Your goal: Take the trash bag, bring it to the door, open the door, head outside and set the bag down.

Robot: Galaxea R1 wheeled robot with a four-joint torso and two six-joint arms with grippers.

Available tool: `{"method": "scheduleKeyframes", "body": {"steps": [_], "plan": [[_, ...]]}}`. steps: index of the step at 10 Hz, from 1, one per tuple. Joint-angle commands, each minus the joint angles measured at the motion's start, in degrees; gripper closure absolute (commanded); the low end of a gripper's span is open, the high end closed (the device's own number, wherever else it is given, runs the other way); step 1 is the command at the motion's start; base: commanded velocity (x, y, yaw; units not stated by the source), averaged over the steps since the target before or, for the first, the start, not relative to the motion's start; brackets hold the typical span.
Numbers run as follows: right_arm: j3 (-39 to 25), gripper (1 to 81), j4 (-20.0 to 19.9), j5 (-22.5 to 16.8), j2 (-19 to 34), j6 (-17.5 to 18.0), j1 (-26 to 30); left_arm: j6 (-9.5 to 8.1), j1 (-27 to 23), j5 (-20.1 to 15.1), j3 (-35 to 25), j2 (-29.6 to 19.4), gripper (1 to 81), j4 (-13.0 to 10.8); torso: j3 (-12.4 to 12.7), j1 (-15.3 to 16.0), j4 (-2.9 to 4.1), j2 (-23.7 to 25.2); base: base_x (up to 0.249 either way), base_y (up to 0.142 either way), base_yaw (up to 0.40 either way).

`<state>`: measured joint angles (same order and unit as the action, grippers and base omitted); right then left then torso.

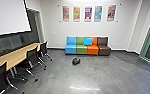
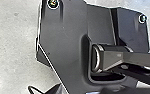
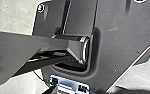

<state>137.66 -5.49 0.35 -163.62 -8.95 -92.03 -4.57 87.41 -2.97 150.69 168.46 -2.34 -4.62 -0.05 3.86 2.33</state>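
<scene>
Your trash bag lies on the floor, so the whole job looks left to do. I can't tell whether either hand is clenched.

Open floor ahead — chairs left

**One camera faces the room, two face the robot's plate**

The head view looks forward and down from high above the floor, facing a distant sofa and wall, the tabletop at its left. Both wrist views look down from close above the dark plate, which they share, with floor past its edges.
</scene>
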Motion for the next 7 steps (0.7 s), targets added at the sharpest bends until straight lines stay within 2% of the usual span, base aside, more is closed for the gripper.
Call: {"method": "scheduleKeyframes", "body": {"steps": [1, 2, 3, 5, 7], "plan": [[-1.00, 1.0, -0.05, -4.04, 0.73, -0.46, 2.32, 0.18, -2.46, -3.62, -0.13, -0.31, 1.0, -0.38, -4.01, 0.05, 0.00, 0.00, 0.151, 0.000, 0.000], [-1.00, 1.0, -0.05, -4.04, 0.82, -0.46, 2.33, 0.18, -2.63, -3.62, -0.21, -0.31, 1.0, -0.30, -1.42, 0.05, 0.00, 0.00, 0.152, 0.000, 0.000], [-1.00, 1.0, 0.12, -4.04, 0.82, -0.54, 2.33, 0.18, -2.81, -3.62, -0.13, -0.23, 1.0, -0.30, -2.89, 0.05, 0.00, -0.02, 0.152, 0.000, 0.000], [-0.73, 1.0, -0.05, -3.87, 0.82, -0.54, 2.41, 0.18, -3.16, -3.62, -0.22, -0.14, 1.0, -0.03, -3.87, 0.08, 0.00, -0.05, 0.151, 0.000, 0.000], [-0.73, 1.0, -0.05, -3.96, 0.99, -0.54, 2.68, 0.09, -3.60, -3.62, -0.21, -0.14, 1.0, 0.23, -3.83, 0.10, 0.00, -0.05, 0.152, 0.000, 0.000]]}}
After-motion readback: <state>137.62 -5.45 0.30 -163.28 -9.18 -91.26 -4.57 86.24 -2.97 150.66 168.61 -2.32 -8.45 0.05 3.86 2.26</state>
